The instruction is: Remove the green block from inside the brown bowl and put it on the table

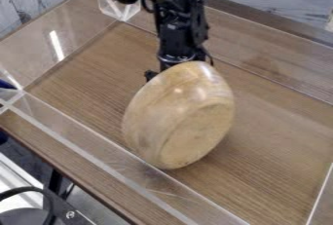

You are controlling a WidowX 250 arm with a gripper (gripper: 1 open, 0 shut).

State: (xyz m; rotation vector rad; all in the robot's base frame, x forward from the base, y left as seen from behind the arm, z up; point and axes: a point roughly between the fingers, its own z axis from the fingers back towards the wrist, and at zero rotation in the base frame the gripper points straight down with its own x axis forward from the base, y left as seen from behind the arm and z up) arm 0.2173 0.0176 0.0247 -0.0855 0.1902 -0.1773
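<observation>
The brown bowl (180, 117) stands tipped up on its edge on the table (78, 83), with its rounded wooden underside facing the camera. My gripper (176, 63) comes down from the black arm and is shut on the bowl's upper far rim. The bowl's inside faces away from the camera. The green block is hidden.
Clear acrylic walls edge the table, with one along the near side (92, 146) and one along the far right (279, 34). A clear bracket (120, 7) sits at the far corner, behind the arm. White boards lie beyond the back wall.
</observation>
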